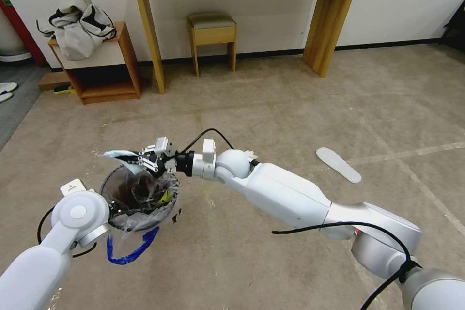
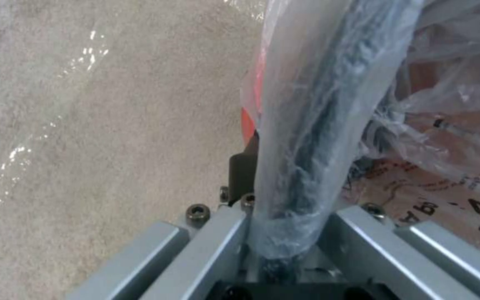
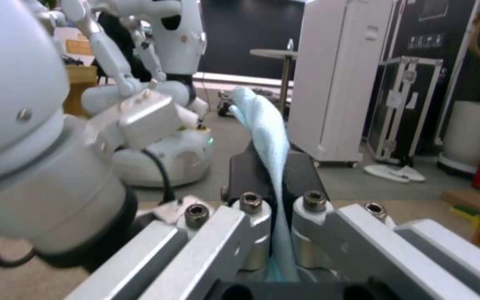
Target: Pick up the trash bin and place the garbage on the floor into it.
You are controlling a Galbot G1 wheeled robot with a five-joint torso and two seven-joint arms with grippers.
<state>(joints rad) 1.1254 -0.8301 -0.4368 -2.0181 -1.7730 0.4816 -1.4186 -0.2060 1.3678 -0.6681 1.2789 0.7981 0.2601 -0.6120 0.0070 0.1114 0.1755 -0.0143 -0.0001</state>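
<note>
- While the left gripper (image 2: 284, 233) is clamped on the rim of the small round dark trash bin with its crinkly clear plastic bag (image 1: 140, 201), the bin hangs just above the beige carpet floor (image 1: 271, 101), so a loose hold could let it tip or drop.
- The fingers pinch the slippery bag along with the rim. The plastic could slide, and then the bin could sag.
- The right gripper (image 1: 154, 157) is closed tight on a soft pale-blue face mask (image 1: 116, 156), right over the far edge of the bin's mouth.
- Most of the mask hangs over the bin's open mouth. If it is let go here, it might still fall outside the bin and land on the carpet.
- The mask is light and floppy. It could cling to the fingers (image 3: 301, 175) and not fall at all.
- The blue drawstring loop (image 1: 133, 249) dangles under the bin and could catch on something.
- A long white flat thing (image 1: 339, 164) lies on the carpet, well apart from the bin.
</note>
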